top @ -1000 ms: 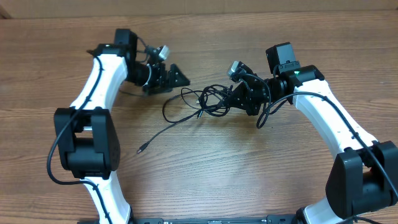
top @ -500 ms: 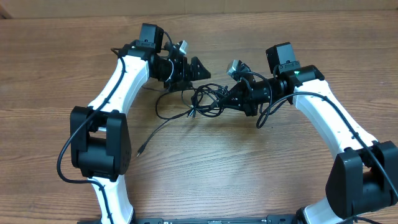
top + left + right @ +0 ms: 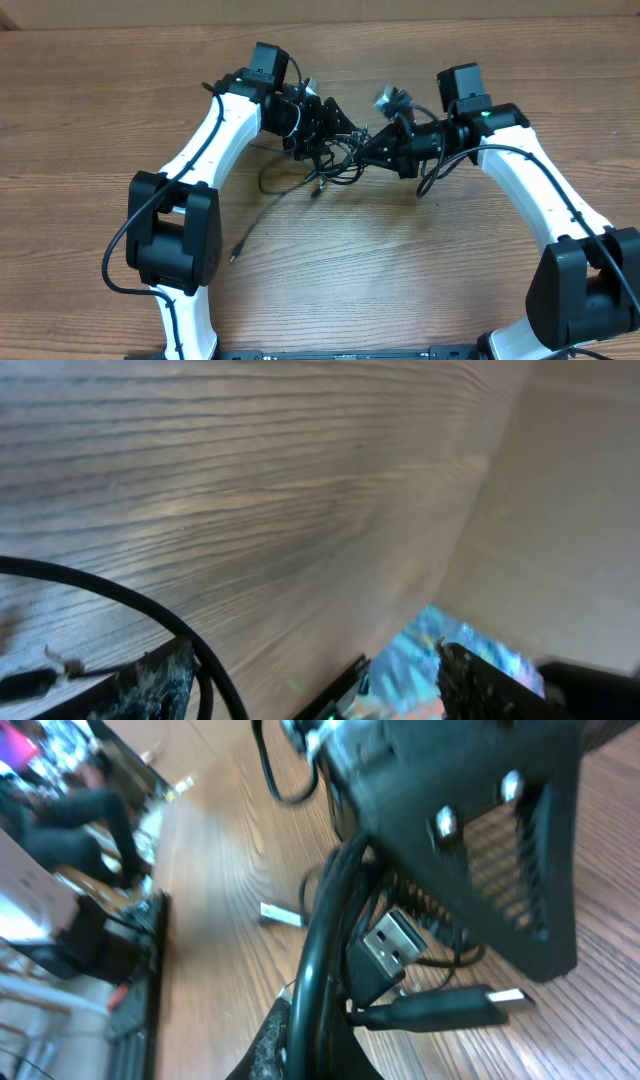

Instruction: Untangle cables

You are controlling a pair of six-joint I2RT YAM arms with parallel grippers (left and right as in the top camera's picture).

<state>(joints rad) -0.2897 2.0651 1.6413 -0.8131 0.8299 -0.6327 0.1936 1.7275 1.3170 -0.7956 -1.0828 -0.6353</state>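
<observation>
**Knot not yet undone**

The cables (image 3: 335, 168) are held up bunched in a dark tangle above mid-worktop (image 3: 420, 270), with one strand trailing toward the near edge. The right end effector (image 3: 378, 152) is pinching the bundle's edge. The left end effector (image 3: 336, 122) is hovering wide-jawed just beside it. Separating is barely beginning, I judge. The thin black cords are looping loosely around a flat USB plug (image 3: 392, 942).
</observation>
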